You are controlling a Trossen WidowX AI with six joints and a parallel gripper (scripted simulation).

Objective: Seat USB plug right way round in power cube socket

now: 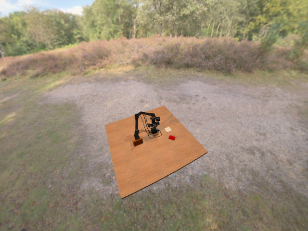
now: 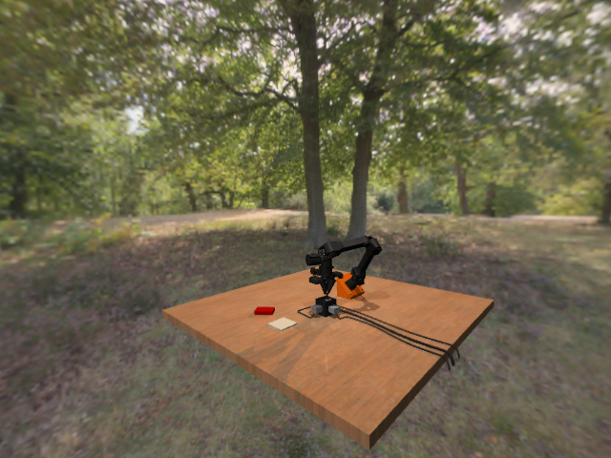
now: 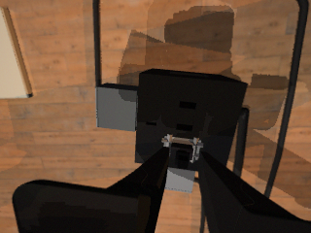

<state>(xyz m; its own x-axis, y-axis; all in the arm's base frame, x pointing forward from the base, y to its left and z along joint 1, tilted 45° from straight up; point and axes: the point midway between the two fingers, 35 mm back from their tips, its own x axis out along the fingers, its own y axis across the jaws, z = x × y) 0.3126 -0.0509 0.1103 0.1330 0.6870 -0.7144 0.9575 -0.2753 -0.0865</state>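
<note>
The black power cube [image 1: 154, 131] [image 2: 326, 301] [image 3: 194, 92] stands on the wooden table [image 1: 154, 164] [image 2: 345, 374]. A small metal USB plug [image 3: 182, 142] sticks up from the socket on its top. My gripper [image 1: 154, 127] [image 2: 326, 291] [image 3: 183, 155] points straight down over the cube. Its fingers stand a little apart, one on each side of the plug, and do not clamp it. How deep the plug sits is hidden by the fingers.
Grey plugs [image 3: 116, 108] [image 3: 179, 180] sit in the cube's sides, with black cables [image 3: 97, 39] [image 2: 394, 332] running to the table edge. A cream tile [image 1: 168, 129] [image 2: 282, 322] [image 3: 12, 58] and a red block [image 1: 172, 137] [image 2: 264, 310] lie nearby. The arm's orange base [image 1: 137, 142] [image 2: 347, 288] is behind.
</note>
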